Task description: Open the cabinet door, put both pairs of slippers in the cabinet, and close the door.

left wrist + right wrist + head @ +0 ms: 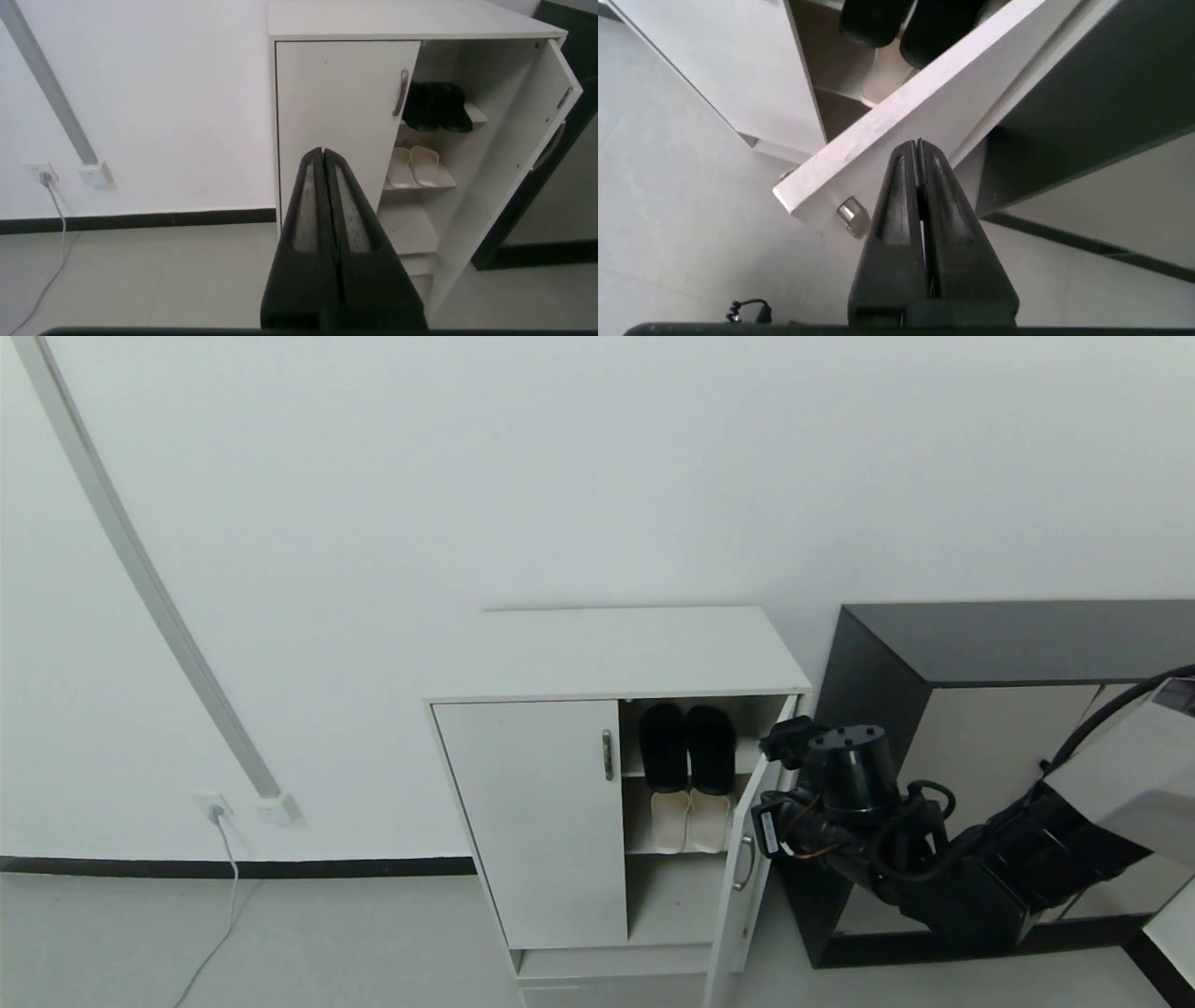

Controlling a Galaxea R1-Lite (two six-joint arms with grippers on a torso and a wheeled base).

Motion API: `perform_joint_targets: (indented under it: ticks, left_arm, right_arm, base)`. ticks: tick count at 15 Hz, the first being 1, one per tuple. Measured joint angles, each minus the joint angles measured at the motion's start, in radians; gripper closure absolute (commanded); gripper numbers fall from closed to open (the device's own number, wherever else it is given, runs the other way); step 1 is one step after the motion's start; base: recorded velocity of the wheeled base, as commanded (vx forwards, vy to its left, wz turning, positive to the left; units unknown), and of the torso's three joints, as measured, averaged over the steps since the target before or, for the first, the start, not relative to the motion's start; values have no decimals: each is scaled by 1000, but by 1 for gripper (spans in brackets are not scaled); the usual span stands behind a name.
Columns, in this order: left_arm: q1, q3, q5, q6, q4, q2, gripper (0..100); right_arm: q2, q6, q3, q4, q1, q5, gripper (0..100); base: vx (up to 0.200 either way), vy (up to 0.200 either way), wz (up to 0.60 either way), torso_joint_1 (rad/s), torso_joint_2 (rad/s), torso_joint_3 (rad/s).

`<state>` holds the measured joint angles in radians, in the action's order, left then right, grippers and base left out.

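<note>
So both pairs are in the cabinet (616, 653). The black slippers (686, 747) sit on the top shelf and the cream slippers (691, 819) on the shelf right under them, toes pointing to the back. Each pair lies side by side. The bottom compartment has nothing but bare board showing.

The right door (747, 896) is swung open, edge-on toward the near side, with its handle (850, 215) on the outer face. The left door (532, 812) is shut flat.

The right gripper (920, 147) is on the outer side of the open door, just above the handle. Its fingers are pressed together with nothing between them. The tips are right up at the door's face, but I honestly can't tell if they touch it.

The left gripper (323, 154) is well back from the cabinet, on the near side in front of the closed left door. It's clenched too and holding nothing.

Other stuff: a black unit (1008, 635) stands just right of the cabinet against the wall. A wall socket (217, 807) with a cable (229, 896) running down to the floor is off to the left.
</note>
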<state>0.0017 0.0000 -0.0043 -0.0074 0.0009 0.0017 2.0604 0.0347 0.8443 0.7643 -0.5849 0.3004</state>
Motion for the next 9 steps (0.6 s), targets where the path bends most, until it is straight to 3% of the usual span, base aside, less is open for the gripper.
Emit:
perform_joint_targets:
  ticks: [9]
  left_arm:
    - [0,0,0,0,0,0,100]
  right_arm:
    - [165,86,93,255,-3,-44,100]
  base:
    - [0,0,0,0,0,0]
